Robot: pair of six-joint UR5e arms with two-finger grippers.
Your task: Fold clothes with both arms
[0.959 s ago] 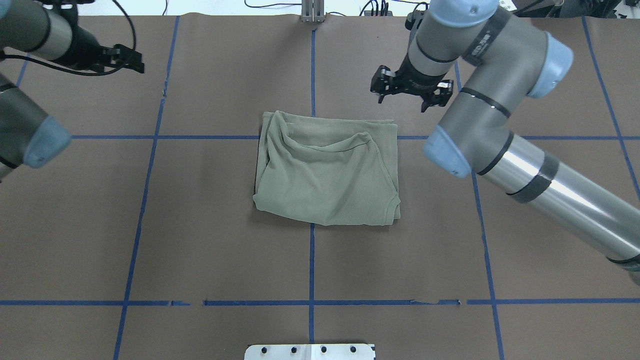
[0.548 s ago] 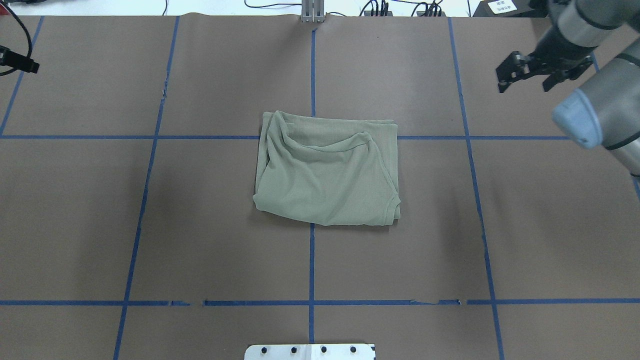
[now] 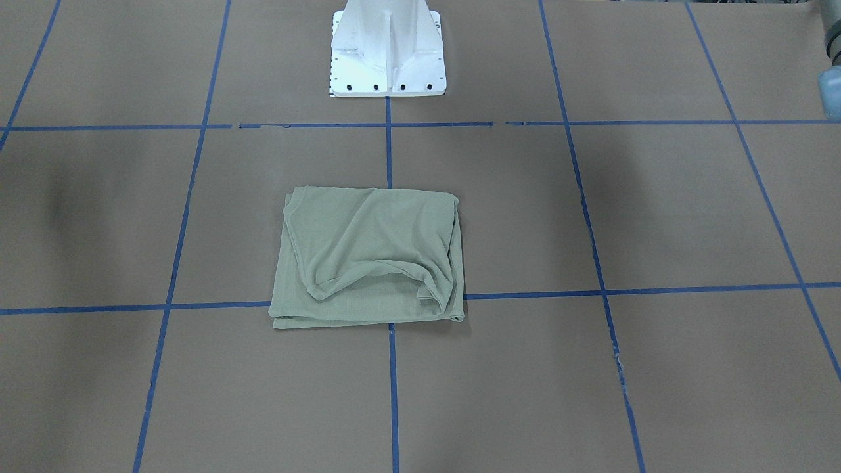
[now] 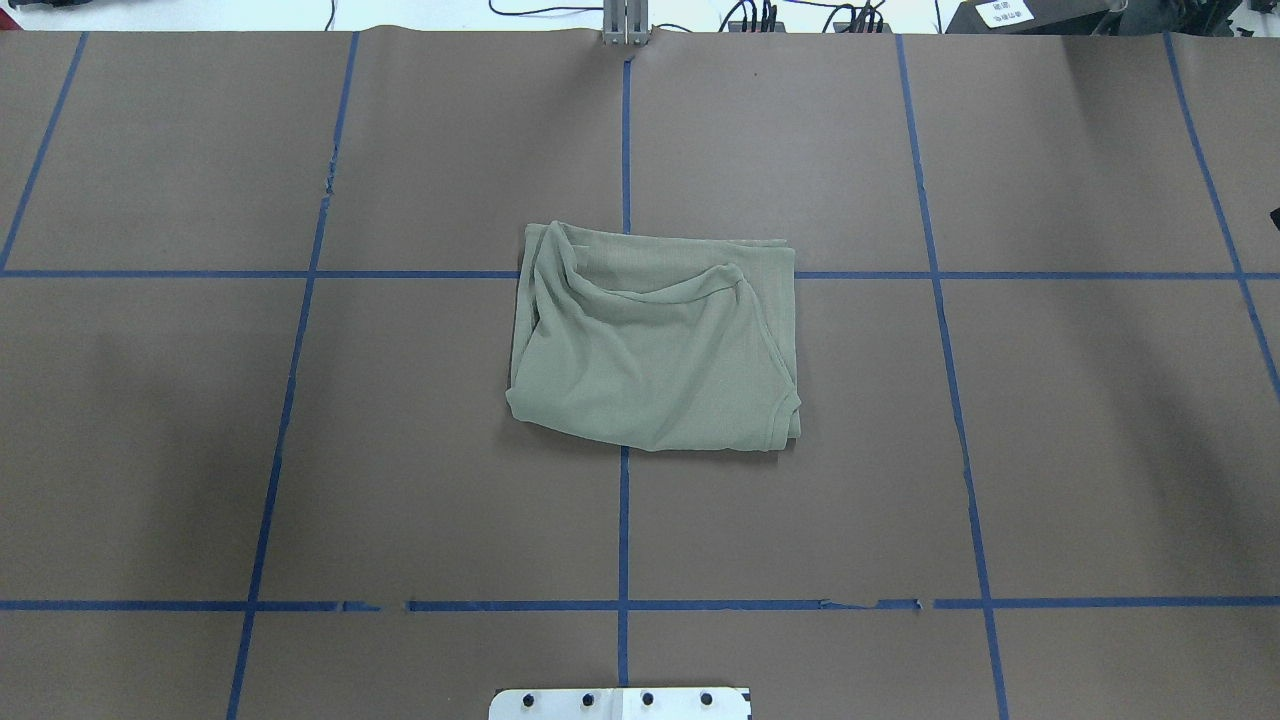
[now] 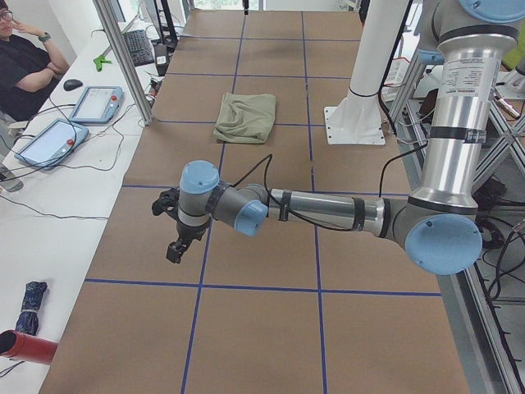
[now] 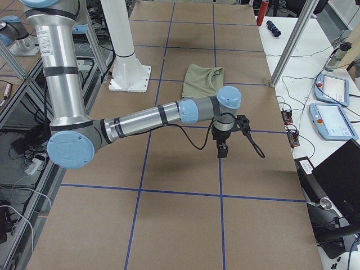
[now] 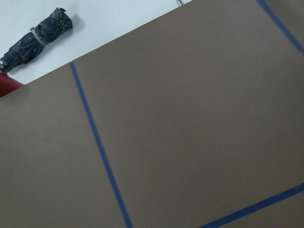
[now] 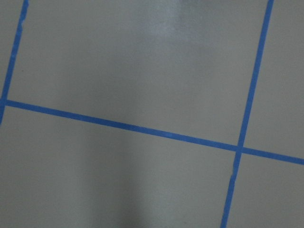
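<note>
The olive-green shirt (image 4: 650, 350) lies folded into a rough rectangle at the middle of the brown table, with wrinkles across its top layer; it also shows in the front view (image 3: 368, 256) and both side views (image 5: 246, 117) (image 6: 203, 80). Nothing touches it. My left gripper (image 5: 174, 226) hangs over the table's left end, far from the shirt. My right gripper (image 6: 230, 135) hangs over the right end, also well clear. Only the side views show them, so I cannot tell whether either is open or shut. The right wrist view shows only bare brown paper and blue tape; the left one also shows the far bench with the folded umbrella and the red cylinder.
The white pedestal base (image 3: 387, 59) stands at the robot's edge of the table. A seated person (image 5: 25, 66) and teach pendants (image 5: 94, 104) (image 6: 334, 90) are along the far bench. A folded umbrella (image 7: 38, 33) and a red cylinder (image 5: 29, 345) lie on the far bench, near its left end.
Both arms have swung outward, away from the shirt, and have left the overhead view. The shirt has not moved.
</note>
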